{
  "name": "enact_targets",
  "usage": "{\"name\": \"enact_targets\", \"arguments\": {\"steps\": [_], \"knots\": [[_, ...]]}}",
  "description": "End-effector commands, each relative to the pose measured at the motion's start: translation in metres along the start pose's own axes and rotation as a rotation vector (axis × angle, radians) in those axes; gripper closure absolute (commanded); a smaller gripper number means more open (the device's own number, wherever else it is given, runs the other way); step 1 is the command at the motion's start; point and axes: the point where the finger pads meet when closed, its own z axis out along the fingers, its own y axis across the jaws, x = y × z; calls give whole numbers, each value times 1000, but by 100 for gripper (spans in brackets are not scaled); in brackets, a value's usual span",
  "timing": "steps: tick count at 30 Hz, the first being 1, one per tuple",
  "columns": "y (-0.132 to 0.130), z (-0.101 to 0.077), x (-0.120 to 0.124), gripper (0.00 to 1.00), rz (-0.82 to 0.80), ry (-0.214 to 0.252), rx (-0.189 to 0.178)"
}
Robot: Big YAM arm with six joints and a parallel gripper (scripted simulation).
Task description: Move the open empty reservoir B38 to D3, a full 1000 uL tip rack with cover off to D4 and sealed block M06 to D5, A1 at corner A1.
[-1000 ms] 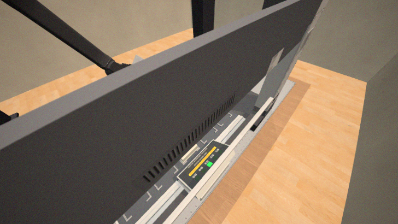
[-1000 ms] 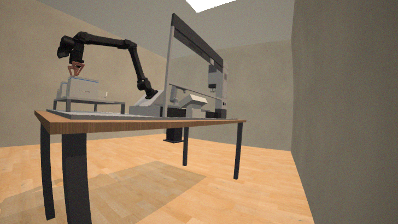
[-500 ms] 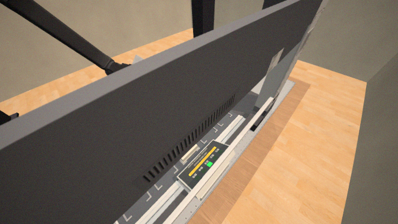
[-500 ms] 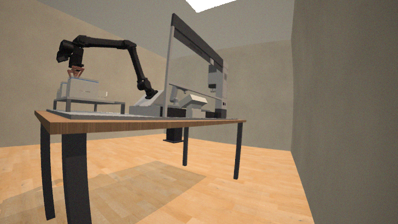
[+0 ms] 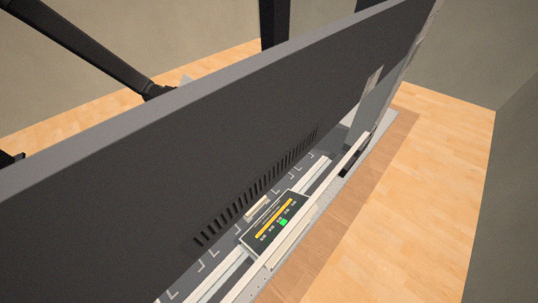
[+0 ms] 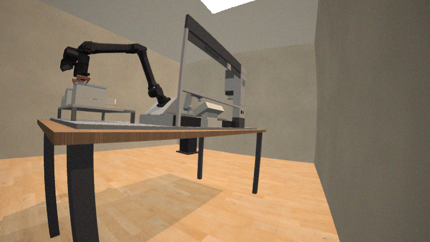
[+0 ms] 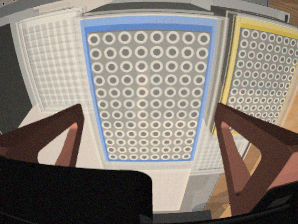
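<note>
— Legible text, any view?
— None. The dark status panel (image 5: pixel 273 222) is showing small pale characters beside a yellow bar and a green square, all blurred. The covered tip rack (image 6: pixel 89 94) is bearing a faint, unreadable side label.
</note>
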Motion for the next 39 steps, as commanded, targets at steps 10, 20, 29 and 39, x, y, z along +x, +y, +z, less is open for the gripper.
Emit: {"name": "enact_targets", "arguments": {"steps": [10,20,29,39], "knots": [[-1,18,-6,0,-7,-18,-2],[0,-7,-17,0,5,-58,-9],[0,-7,-17,100,5,-58,-9],[0,-7,-17,100,5,-58,-9]]}}
